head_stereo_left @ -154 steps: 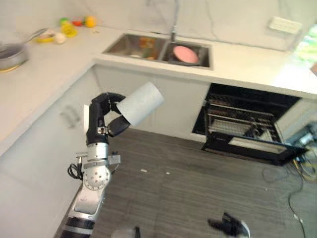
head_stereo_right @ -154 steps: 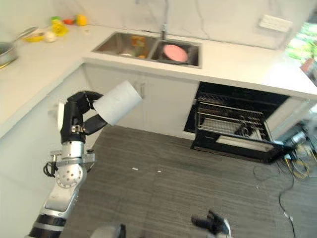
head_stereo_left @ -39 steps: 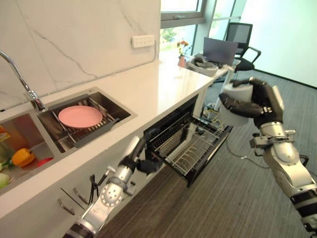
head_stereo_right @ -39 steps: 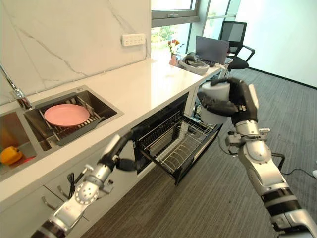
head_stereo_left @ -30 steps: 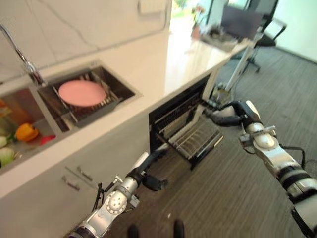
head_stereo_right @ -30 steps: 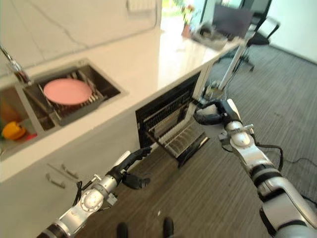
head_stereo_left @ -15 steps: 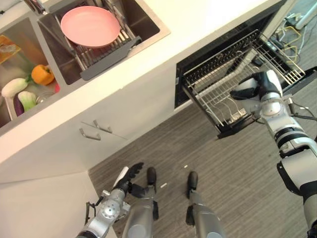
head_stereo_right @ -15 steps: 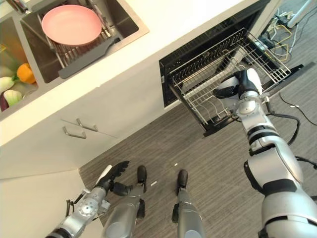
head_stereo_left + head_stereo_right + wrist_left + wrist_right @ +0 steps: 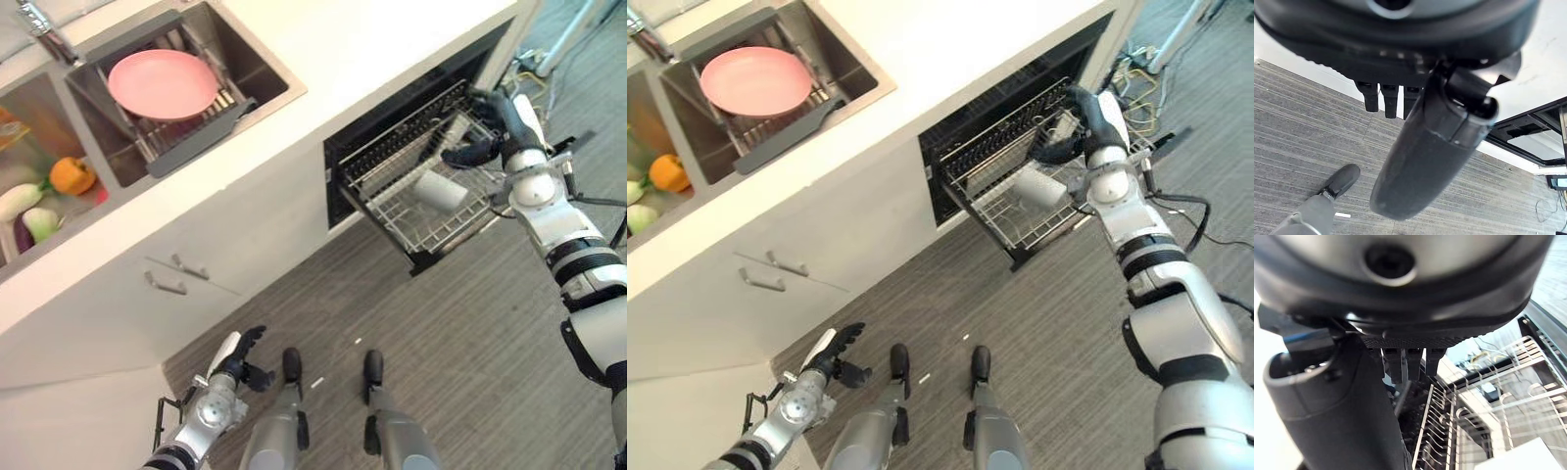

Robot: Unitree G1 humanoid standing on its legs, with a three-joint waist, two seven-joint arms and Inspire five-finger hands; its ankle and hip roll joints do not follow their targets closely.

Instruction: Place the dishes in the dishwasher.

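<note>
White cup (image 9: 440, 191) lies on its side in the pulled-out wire rack (image 9: 392, 220) of the open dishwasher (image 9: 965, 132), resting on the rack grid, its mouth facing away from the machine. Right robot hand (image 9: 482, 147) is above the rack, just beside the cup and apart from it, fingers relaxed and spread, holding nothing; in the right wrist view the fingers (image 9: 1406, 363) reach straight out over the rack wires with a white cup corner at the frame edge. Left robot hand (image 9: 238, 353) hangs low near the floor (image 9: 470, 333), well apart from the dishwasher, fingers straight and loose, empty; left wrist view shows thumb (image 9: 1432, 147) and fingers over the grey plank floor.

Pink plate (image 9: 162, 84) sits on a grey drain tray (image 9: 201, 135) in the right basin of the sink (image 9: 279, 83), set in the white surface (image 9: 950, 44). Left basin holds an orange bell pepper (image 9: 72, 175) and pale vegetables (image 9: 24, 211). Faucet (image 9: 39, 20) base at the back. Two cabinet handles (image 9: 176, 276) under the surface. No readable writing or labels anywhere.
</note>
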